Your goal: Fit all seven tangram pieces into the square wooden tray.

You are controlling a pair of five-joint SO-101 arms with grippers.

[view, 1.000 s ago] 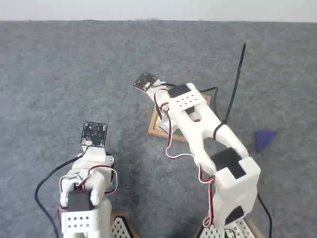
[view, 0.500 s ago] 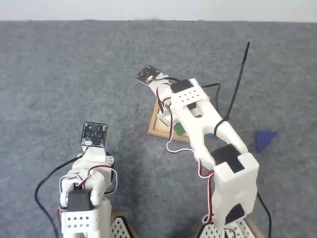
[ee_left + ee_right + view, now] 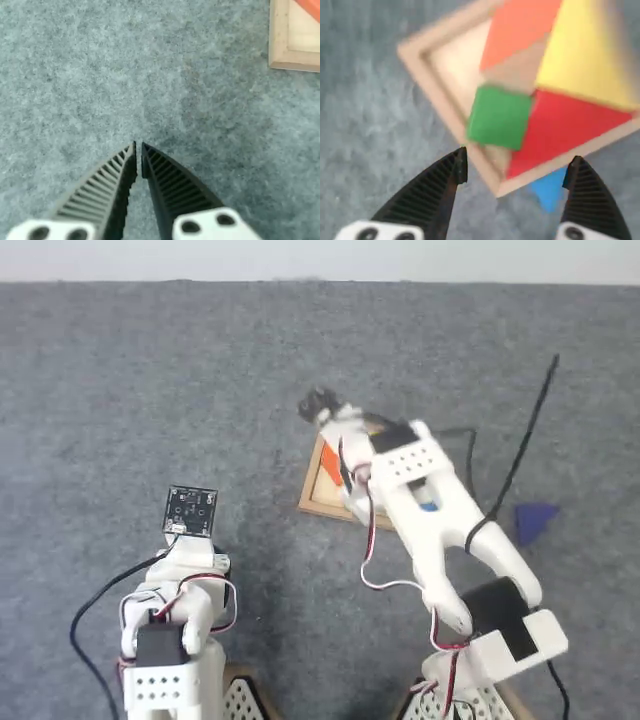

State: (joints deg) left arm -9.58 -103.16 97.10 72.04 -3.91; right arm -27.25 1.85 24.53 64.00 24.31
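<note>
Your right gripper (image 3: 519, 157) hangs over one corner of the square wooden tray (image 3: 452, 114), fingers spread wide and gripping nothing. In the tray lie an orange parallelogram (image 3: 520, 30), a yellow triangle (image 3: 585, 55), a red triangle (image 3: 565, 130) and a green square (image 3: 497, 117) close to the rim. A tan piece (image 3: 517, 72) sits between the orange parallelogram and the green square. A light blue piece (image 3: 549, 192) lies on the grey carpet (image 3: 150, 370) just outside the rim. A dark blue triangle (image 3: 533, 520) is still on the carpet, well apart from the tray.

Since half a second ago your right arm (image 3: 430, 510) has swung toward the right of the high view. It now uncovers the orange parallelogram at the tray's left side.

Your left arm (image 3: 180, 610) hasn't moved. The left gripper (image 3: 138, 146) has its fingers pressed together, empty, over carpet near a tray corner.
</note>
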